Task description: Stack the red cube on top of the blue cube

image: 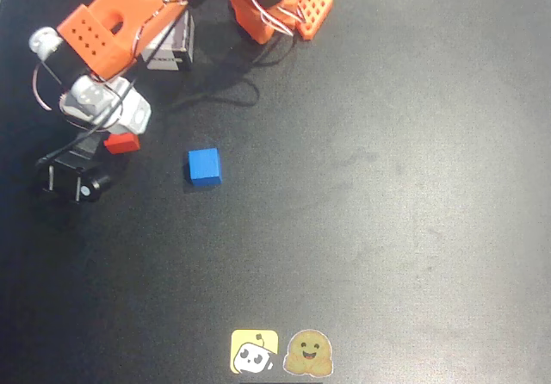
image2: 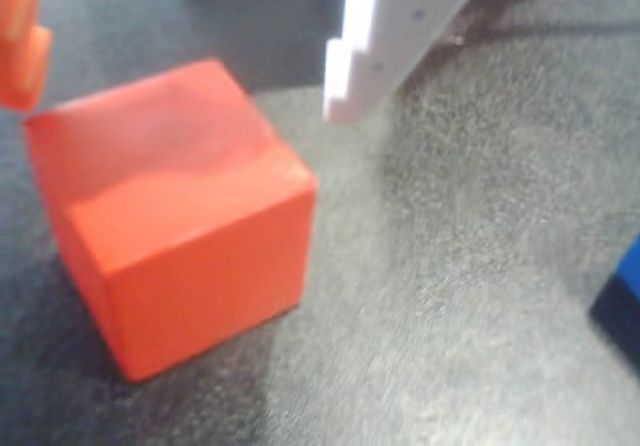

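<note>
red cube (image: 121, 143), small, matte and bright, is being seen at the left of the overhead view, resting on the black table surface (image: 387, 186) and partly tucked under the gripper (image: 110, 136) of the orange arm (image: 112, 22). in the wrist view the same red cube (image2: 175, 216) is being shown large at the left centre, sitting flat on the dark grainy table (image2: 450, 296), with one corner turned toward the camera. the white stepped finger (image2: 400, 36) is being held at the upper middle of that frame, just to the right of the cube and apart from it, while the orange finger (image2: 22, 36) is being shown at the upper left edge, right by the cube's far corner; whether it is touching cannot be told. the fingers are being held spread, with the cube lying between them and not clamped. the small matte bright-blue cube (image: 204, 165) is being seen just right of the red one in the overhead view, near it but apart; a sliver of the blue cube (image2: 625, 291) is being caught at the right edge of the wrist view. two cartoon stickers (image: 281, 352) are being shown at the bottom centre of the overhead view.
</note>
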### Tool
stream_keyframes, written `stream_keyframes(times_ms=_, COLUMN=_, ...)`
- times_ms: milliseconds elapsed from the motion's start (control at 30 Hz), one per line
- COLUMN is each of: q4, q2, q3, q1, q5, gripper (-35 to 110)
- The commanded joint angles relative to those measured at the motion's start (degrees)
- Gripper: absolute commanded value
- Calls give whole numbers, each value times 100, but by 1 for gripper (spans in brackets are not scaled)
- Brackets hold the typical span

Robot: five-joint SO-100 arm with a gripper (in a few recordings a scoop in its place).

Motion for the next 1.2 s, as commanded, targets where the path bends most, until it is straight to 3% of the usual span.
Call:
stream_keyframes(times_ms=0, q4=-88, q2=35, q3=-18, q1=-26, q5=62, gripper=24)
stream_keyframes(times_ms=533, q4=-272, q2=26, q3=35, q1=-62, q5=844, gripper=24)
stream_keyframes(times_ms=900, q4=-765, q2=246, q3=246, q1=-70, q5=-1863, gripper=24)
stream_keyframes(times_ms=1167, q4=-694, q2=352, q3=396, q1=-141, q5=-2593, gripper=23)
